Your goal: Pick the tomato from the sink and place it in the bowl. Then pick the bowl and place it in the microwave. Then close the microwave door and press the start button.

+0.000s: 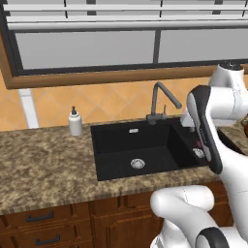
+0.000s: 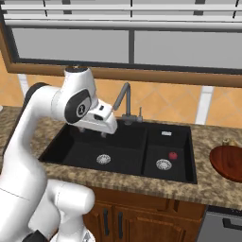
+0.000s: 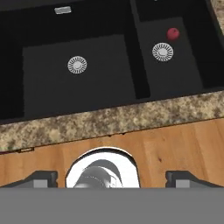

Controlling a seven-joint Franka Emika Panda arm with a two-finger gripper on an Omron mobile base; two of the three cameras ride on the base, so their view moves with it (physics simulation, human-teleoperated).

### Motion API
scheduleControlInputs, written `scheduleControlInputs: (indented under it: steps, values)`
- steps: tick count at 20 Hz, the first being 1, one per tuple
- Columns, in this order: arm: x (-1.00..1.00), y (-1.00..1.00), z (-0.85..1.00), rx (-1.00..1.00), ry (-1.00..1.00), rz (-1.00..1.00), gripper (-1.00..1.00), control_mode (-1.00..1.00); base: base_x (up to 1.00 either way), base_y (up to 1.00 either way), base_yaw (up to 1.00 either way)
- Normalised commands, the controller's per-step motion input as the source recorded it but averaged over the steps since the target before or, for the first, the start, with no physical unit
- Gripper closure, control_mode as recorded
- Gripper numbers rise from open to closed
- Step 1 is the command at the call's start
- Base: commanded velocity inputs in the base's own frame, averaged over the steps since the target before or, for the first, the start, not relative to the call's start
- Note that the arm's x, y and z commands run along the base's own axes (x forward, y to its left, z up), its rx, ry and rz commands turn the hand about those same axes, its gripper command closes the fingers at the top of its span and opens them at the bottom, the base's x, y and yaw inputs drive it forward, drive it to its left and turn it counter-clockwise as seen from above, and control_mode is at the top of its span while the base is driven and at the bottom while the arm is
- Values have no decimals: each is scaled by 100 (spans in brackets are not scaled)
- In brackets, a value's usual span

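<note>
I had the gripper (image 3: 112, 178) above the sink (image 2: 85, 153), jaws spread, empty; tomato (image 2: 173, 155) sat in the right basin by its drain.

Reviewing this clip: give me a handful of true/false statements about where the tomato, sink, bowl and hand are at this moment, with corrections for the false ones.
1. The tomato lies in the smaller, right-hand basin of the sink, close to that basin's drain. True.
2. The hand is shut on the tomato. False: in the hand view the fingers stand wide apart with nothing between them, and the tomato is far off in the basin.
3. The tomato already sits in the bowl. False: the bowl stands on the counter to the right of the sink, with no tomato in the part that shows.
4. A soap dispenser stands on the counter left of the sink. True.
5. The faucet rises behind the sink. True.
</note>
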Motion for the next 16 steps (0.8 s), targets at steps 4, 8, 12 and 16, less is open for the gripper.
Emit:
scheduleControlInputs:
  steps: [4, 8, 12, 16]
  values:
    - [-29, -100, -41, 1, 2, -40, -100, -100, 0, 0, 0]
    - [-3, -100, -48, 4, 4, -39, -100, -100, 0, 0, 0]
    - [6, -100, -45, 14, 0, -34, -100, -100, 0, 0, 0]
    - [54, -99, -43, 13, 1, -35, -100, -100, 0, 0, 0]
